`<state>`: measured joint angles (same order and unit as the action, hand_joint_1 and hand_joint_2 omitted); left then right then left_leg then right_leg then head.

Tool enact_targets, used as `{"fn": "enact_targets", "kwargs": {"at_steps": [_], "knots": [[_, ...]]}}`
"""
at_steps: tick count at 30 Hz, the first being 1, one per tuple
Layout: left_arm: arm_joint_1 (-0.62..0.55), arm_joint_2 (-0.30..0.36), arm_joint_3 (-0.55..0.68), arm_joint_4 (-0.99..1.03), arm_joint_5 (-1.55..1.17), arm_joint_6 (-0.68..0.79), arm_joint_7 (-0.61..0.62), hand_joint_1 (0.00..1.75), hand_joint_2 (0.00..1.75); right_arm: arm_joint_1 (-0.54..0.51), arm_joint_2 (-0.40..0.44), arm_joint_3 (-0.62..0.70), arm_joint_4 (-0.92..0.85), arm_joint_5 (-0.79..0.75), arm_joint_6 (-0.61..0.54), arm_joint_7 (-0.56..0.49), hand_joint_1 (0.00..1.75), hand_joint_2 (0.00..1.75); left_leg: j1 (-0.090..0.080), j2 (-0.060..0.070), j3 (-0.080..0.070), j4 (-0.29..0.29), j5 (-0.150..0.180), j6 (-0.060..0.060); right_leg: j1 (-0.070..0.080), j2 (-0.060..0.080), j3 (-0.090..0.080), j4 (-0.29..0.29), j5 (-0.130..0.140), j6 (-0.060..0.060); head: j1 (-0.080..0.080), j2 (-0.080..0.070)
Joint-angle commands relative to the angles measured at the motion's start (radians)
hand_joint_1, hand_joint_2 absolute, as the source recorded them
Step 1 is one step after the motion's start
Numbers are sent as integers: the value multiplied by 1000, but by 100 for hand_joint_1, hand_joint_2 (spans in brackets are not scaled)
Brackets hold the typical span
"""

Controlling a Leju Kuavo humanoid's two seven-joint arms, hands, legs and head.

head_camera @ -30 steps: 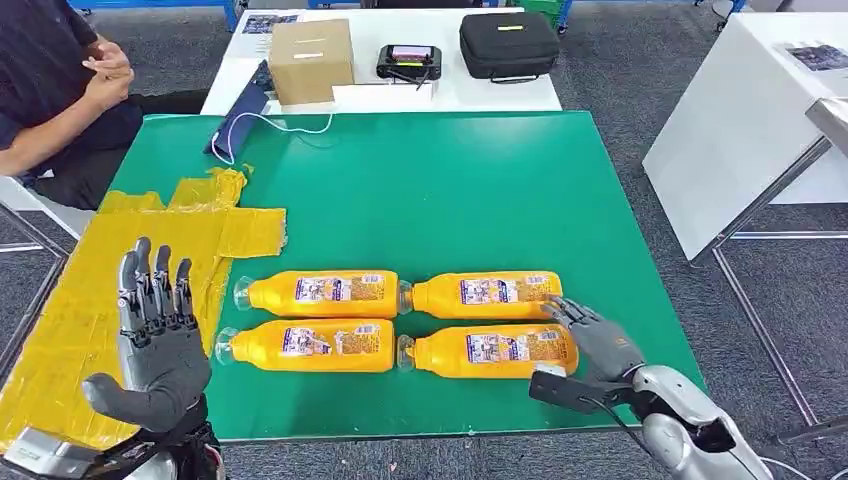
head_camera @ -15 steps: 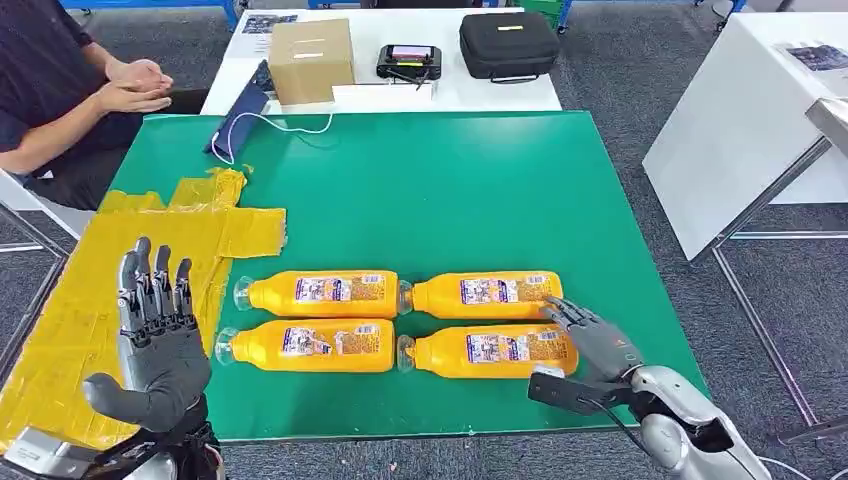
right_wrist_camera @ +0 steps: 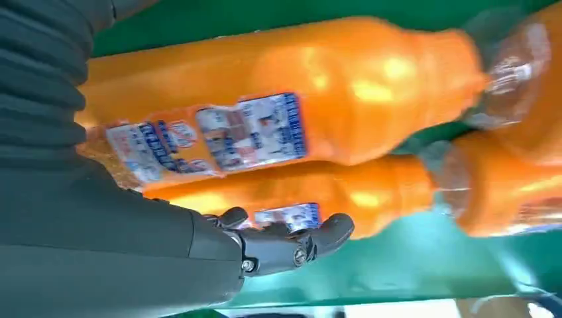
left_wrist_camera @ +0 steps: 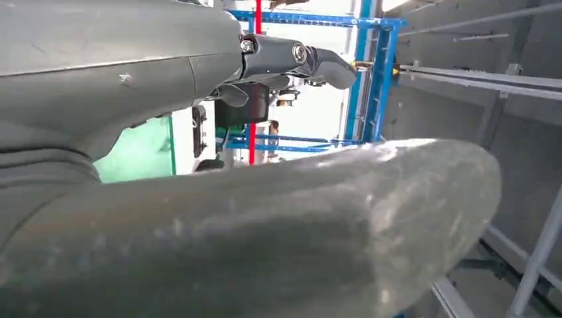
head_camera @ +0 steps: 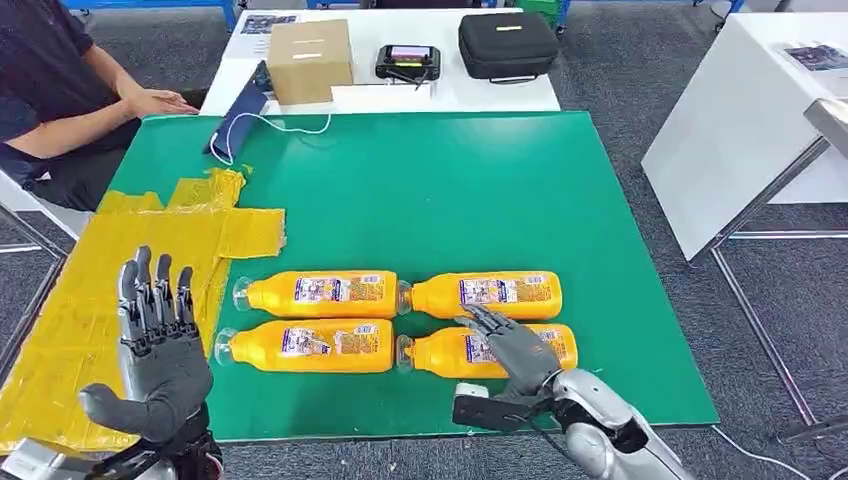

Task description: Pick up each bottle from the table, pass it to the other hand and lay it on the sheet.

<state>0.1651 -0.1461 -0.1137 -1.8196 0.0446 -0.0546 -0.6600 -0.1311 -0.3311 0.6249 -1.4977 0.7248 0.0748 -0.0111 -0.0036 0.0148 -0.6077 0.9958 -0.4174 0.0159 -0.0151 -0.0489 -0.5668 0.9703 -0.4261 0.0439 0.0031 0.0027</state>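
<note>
Four orange bottles lie on their sides in two rows on the green table [head_camera: 450,190]. They are the far left bottle [head_camera: 320,294], near left bottle [head_camera: 310,345], far right bottle [head_camera: 485,294] and near right bottle [head_camera: 440,352]. My right hand [head_camera: 510,358] lies open over the middle of the near right bottle, fingers spread across its label, thumb on the near side. The right wrist view shows that bottle [right_wrist_camera: 285,99] close up, with a finger [right_wrist_camera: 285,242] reaching toward the far right bottle [right_wrist_camera: 358,192]. My left hand [head_camera: 160,345] is raised, open and empty, above the yellow sheet [head_camera: 90,290].
A person sits at the far left with a hand [head_camera: 165,102] on the table corner. A blue pouch with a white cable [head_camera: 240,120] lies at the table's back left. Behind stand a cardboard box [head_camera: 310,58] and a black case [head_camera: 508,42]. A white table [head_camera: 740,120] is at right.
My right hand has slid left from the base end of the near right bottle to over its middle. The person's hands have dropped to the table. My left hand has barely moved.
</note>
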Motion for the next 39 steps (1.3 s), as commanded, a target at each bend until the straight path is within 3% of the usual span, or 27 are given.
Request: {"fn": "enact_targets", "kwargs": {"at_steps": [1, 8, 13, 19, 39], "knots": [[-26, -4, 3, 43, 1, -3, 7, 0, 0, -83, 1, 119, 32, 22, 31, 38, 0, 175, -1, 1, 2, 0, 0, -1, -1, 3, 1, 0, 0, -1, 0, 0], [-8, -4, 10, 27, 1, 9, 20, 0, 0, -59, -60, 116, 46, 95, 26, 111, 0, 175, -1, 0, 3, 0, -1, -1, -1, 4, 3, -1, -1, -2, 0, 0], [-2, -5, 18, 31, 3, 5, 6, 0, 0, -35, -89, 96, 28, 105, 21, 106, 0, 175, -1, -1, 3, 0, -1, 0, -1, 2, 3, -1, -1, -1, 0, 0], [18, -12, 38, -4, 3, 6, 10, 0, 0, 65, -163, -13, -74, 143, 28, 159, 0, 175, -1, -4, 3, 1, -1, 0, -1, 1, 3, 0, -2, -1, -1, 0], [56, -26, 78, 1, 15, -30, -13, 0, 0, 113, -107, -64, -24, 196, 47, 160, 0, 175, 0, -1, 3, -1, -1, 0, -1, 2, 4, -2, 0, -1, 0, 0]]}}
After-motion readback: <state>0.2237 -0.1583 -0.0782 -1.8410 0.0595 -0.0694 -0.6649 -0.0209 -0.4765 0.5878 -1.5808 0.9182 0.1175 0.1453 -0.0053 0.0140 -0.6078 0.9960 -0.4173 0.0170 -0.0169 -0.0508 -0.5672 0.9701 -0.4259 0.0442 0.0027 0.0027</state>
